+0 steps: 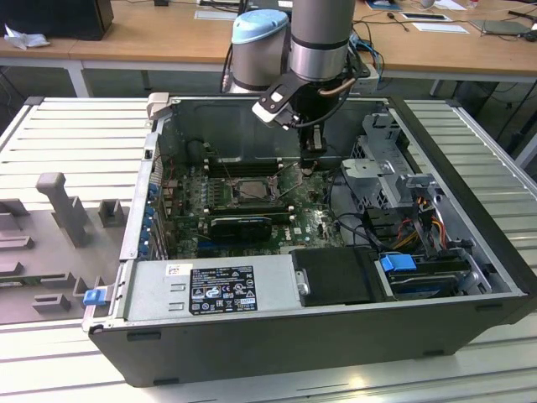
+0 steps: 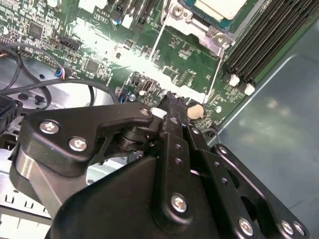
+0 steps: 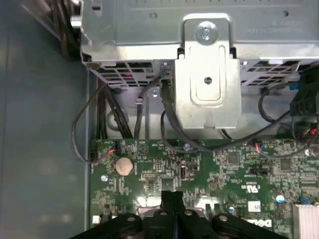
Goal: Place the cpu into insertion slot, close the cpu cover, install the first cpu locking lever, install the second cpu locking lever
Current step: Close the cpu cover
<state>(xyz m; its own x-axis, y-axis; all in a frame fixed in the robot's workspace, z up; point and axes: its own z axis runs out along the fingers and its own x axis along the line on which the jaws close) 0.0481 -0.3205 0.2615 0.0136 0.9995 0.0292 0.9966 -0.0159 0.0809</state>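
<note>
**Closed, empty claw (image 2: 170,101) hovered near cpu (image 2: 222,6) lying in insertion slot (image 2: 204,30).**
Light, stiff, probably fragile chip, best taken by its edges.

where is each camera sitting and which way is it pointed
Exterior view: off the arm, above the open computer case, looking down into it; the arm and gripper reach in over the motherboard.
First wrist view: on the wrist, looking past the shut gripper across the motherboard to a metal bracket.
Second wrist view: on the wrist, looking over the gripper toward the cpu.
Both wrist views share the coin battery beside the gripper's tip.
</note>
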